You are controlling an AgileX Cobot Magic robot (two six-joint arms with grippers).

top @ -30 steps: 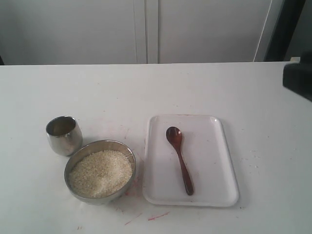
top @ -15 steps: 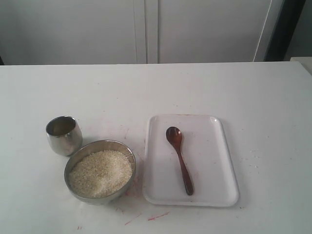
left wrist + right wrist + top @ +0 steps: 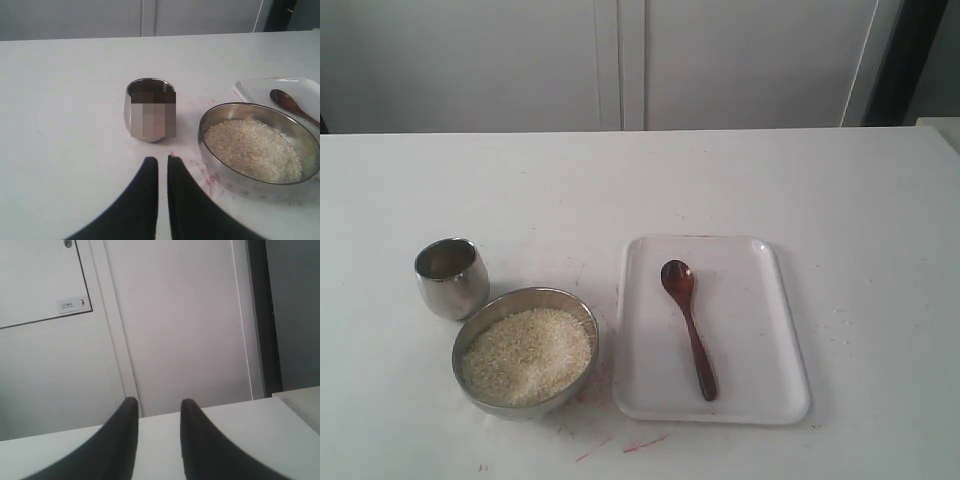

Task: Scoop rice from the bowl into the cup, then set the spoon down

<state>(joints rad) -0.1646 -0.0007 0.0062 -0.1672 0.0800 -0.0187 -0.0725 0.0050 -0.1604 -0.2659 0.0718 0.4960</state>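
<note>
Spoon: the spoon (image 3: 688,325) lies flat on a white tray (image 3: 760,300). Its round scoop faces up toward the far edge and its slim handle runs back toward the near edge; nothing grips it.
Bowl: the bowl (image 3: 478,330) stands on the table (image 3: 720,180) just beside the tray's left edge, upright.
Rice: the rice (image 3: 527,355) fills the bowl in a low white mound, below the rim.
Cup: the cup (image 3: 451,277) stands upright just beyond the bowl's far-left rim, close to it. Whether anything is inside cannot be told.
Left gripper: the left gripper (image 3: 161,162) hovers over bare table and points at the cup, with the bowl off to one side. Its dark fingers are pressed almost together – only a thin slit between them – and pinch nothing.
Right gripper: the right gripper (image 3: 159,407) points past the table's edge at pale cabinet doors (image 3: 175,330). Its fingers are spread, with a clear gap between them, and hold nothing.
Table marks: a few red smears (image 3: 640,443) lie near the bowl and the tray's front edge.
</note>
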